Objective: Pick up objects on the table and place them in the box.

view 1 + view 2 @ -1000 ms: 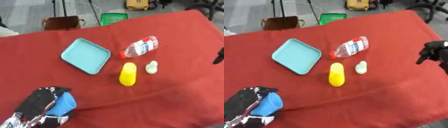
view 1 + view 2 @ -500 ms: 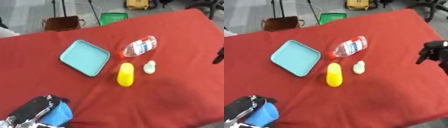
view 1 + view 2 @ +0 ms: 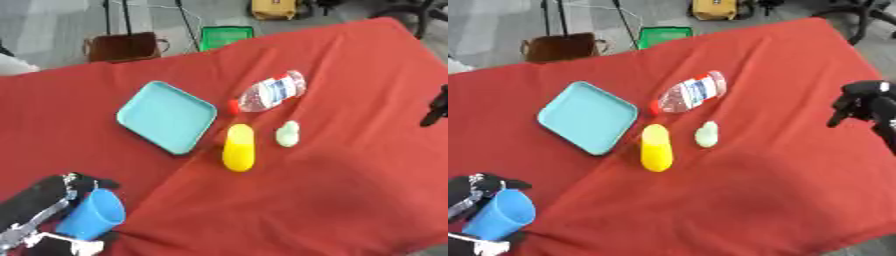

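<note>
Down at the lower left corner, the left robot hand point(image 3: 61, 200) has its dark fingers curled round a blue plastic cup point(image 3: 92, 215), holding it just above the near edge of the red-clothed tabletop point(image 3: 332, 190). The cup's open mouth points up and toward the middle of the cloth. At the right edge, the right robot hand point(image 3: 859, 102) hangs over the cloth with its fingers bent inward and nothing in them.

Four things lie near the middle of the tabletop. A light-blue square plastic tray point(image 3: 166, 116) sits to the left. A clear plastic bottle with a red cap point(image 3: 267, 92) lies on its side beyond it, cap toward the tray. A yellow plastic cup stands upside down just beside the tray's near corner, and a small pale-green object point(image 3: 287, 133) rests near the yellow one, apart from it.

No box shows on the cloth in either view; a brown container and a green one stand on the floor past the far edge, well away from the cup. The step in hand looks like carrying the picked-up cup toward wherever the box is. The next move calls for keeping the cup clear of the cloth and bringing it over the box before the fingers let go; the four other things are not yet picked up.
</note>
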Tool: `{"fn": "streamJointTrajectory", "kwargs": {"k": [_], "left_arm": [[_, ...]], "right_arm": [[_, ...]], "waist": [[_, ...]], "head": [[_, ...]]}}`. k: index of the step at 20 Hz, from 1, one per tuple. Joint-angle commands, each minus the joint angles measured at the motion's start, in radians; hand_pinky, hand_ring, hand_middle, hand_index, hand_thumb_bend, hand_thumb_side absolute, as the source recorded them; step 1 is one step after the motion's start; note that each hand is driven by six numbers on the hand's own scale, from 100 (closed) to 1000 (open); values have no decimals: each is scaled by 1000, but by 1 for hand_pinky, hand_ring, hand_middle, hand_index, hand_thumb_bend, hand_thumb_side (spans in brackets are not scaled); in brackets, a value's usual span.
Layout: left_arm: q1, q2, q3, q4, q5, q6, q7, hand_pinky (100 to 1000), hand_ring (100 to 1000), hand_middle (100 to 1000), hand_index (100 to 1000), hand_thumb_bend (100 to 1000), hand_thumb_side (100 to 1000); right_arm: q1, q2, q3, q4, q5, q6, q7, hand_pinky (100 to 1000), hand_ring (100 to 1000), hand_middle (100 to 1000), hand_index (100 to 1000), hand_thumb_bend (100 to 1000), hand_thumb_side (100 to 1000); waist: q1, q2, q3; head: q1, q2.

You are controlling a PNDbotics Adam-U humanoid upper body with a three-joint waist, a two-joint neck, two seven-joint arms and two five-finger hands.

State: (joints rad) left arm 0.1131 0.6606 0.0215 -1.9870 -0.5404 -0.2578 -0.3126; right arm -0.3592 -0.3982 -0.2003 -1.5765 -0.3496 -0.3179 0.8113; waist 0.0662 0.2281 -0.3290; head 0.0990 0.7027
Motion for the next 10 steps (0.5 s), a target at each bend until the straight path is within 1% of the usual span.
{"fn": "streamJointTrajectory", "kwargs": {"k": [1,2,3,4,5,6,7,10], "left_arm": [[-48,66,31,-13,71,51,17,383,176,343,839,161,376],[-68,70,29,-13,89,74,19,376,176,343,841,157,397],[-84,73,26,-13,105,97,20,376,176,343,841,157,397],[-103,73,23,-13,119,120,21,368,175,345,842,152,422],[-119,73,19,-13,131,141,20,368,175,345,842,152,422],[-136,73,15,-13,141,160,22,363,174,344,840,165,446],[-152,72,10,-13,150,179,23,363,174,344,840,165,446],[-184,68,-5,-13,170,217,17,358,170,344,838,184,481]], "right_arm": [[-7,-24,-3,-8,3,-97,96,576,574,628,810,100,658],[-7,-24,-2,-8,3,-98,96,576,574,628,810,100,658],[-7,-23,-1,-7,3,-99,96,576,574,628,810,100,658],[-7,-23,0,-7,3,-100,96,576,574,628,810,100,657],[-8,-23,0,-6,2,-101,96,576,574,628,810,100,657],[-8,-22,0,-6,2,-102,96,576,574,628,810,100,657],[-9,-22,1,-5,2,-103,96,576,574,628,810,100,657],[-10,-20,2,-5,1,-103,96,576,574,628,810,100,658]], "waist": [[-5,-18,-5],[-6,-18,-7],[-7,-18,-9],[-8,-17,-11],[-8,-17,-13],[-9,-17,-15],[-9,-16,-17],[-9,-15,-22]], "head": [[-9,3],[-14,0],[-17,-3],[-20,-7],[-22,-10],[-24,-13],[-26,-15],[-32,-20]]}}
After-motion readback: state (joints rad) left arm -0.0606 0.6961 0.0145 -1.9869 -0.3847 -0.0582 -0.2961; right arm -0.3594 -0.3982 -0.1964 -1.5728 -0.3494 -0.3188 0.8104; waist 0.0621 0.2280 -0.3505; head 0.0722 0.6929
